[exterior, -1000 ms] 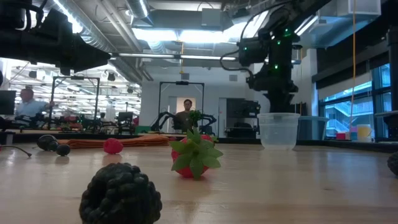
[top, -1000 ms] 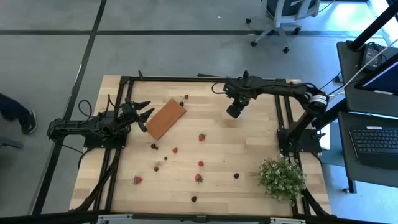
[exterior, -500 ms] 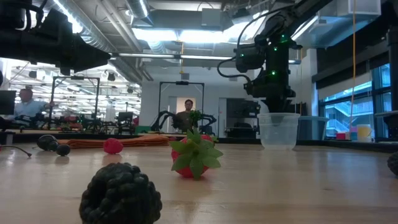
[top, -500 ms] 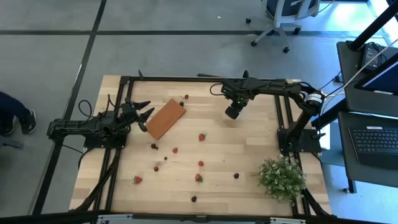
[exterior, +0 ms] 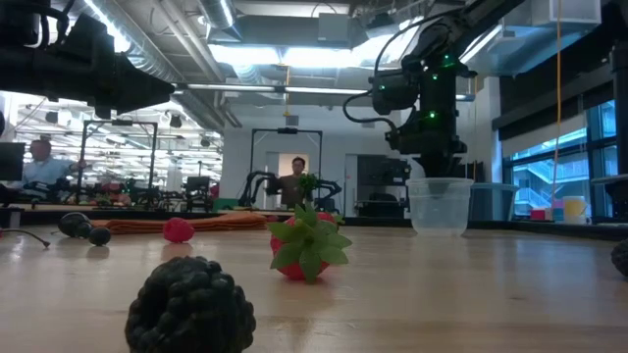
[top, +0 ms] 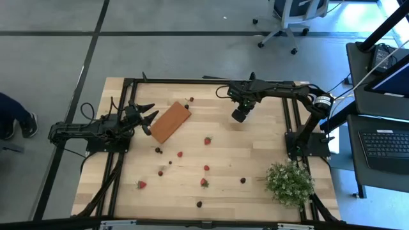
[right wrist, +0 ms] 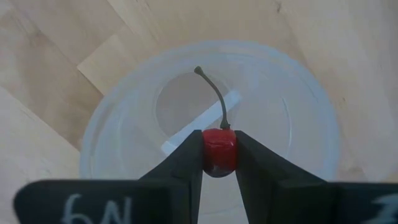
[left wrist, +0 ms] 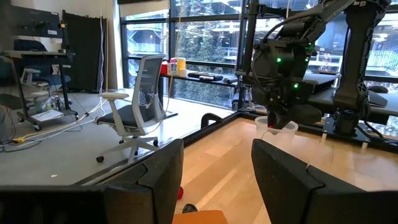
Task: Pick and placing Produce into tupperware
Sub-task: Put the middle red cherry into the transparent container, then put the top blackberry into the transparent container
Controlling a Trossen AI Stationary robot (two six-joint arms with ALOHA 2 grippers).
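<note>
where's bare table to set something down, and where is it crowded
Bare: the wood between the cup under the right end effector and the plant, and the corner nearest the left end effector. Crowded: the middle strip of scattered berries below the orange block.

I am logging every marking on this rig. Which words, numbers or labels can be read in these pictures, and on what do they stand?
"6N" or "N9", depending on which way up: pale handwriting on the dark body of the right gripper, cut off by the edge of the right wrist view.
Nothing else is legible: the laptop screen in the high view is too small to read, and the cup and table bear no text.
</note>
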